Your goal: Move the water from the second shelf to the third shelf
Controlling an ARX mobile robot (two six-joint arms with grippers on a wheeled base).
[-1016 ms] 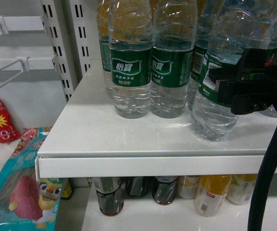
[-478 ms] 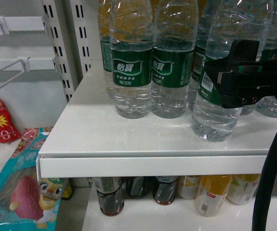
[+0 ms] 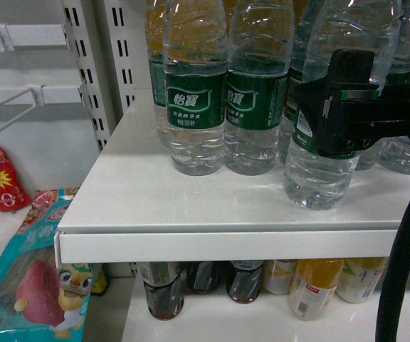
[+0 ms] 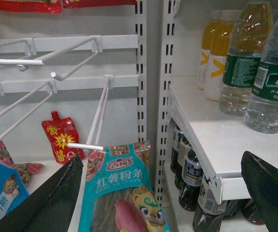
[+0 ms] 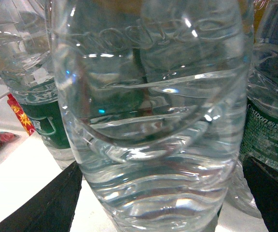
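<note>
Your right gripper [image 3: 340, 114] straddles the front water bottle [image 3: 326, 153], standing at 3 o'clock on the shelf [image 3: 191, 206]; whether it has clamped, you cannot tell. Leave it standing and, with the jaws open, draw back, clear of neighbours. Left gripper [image 4: 168, 193] hangs open.

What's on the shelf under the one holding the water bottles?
Dark cola bottles at left, orange juice bottles at right. The white shelf hides their tops and anything farther back.
</note>
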